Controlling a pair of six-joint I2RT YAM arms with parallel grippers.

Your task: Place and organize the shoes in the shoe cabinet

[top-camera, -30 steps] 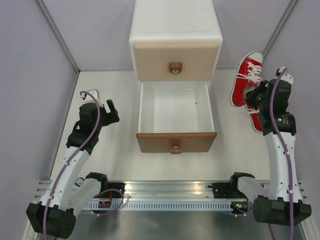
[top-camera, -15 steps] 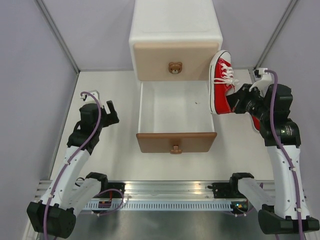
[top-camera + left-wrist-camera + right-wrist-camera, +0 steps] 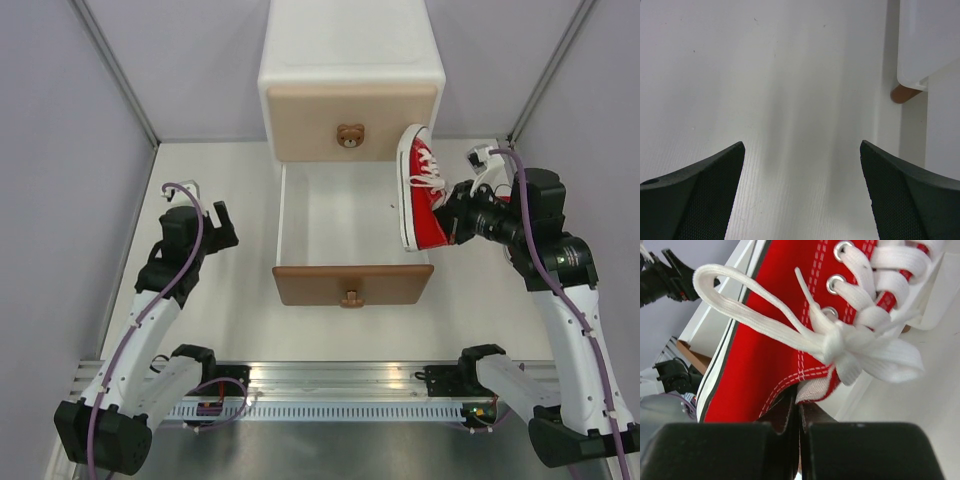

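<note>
Got a red sneaker [image 3: 770,350] pinched in the right gripper [image 3: 799,412], open drawer [image 3: 350,283] just beyond the fingertips [image 3: 782,415]; left gripper [image 3: 802,145] gaping wide.

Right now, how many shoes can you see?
2: a red shoe, pinched by the right gripper above the right wall of the open lower drawer. Another is partly hidden behind the right arm.

Bright, even light, soft shadows, faint sheen on the table [image 3: 790,100], wrist views slightly soft near the lens
</note>
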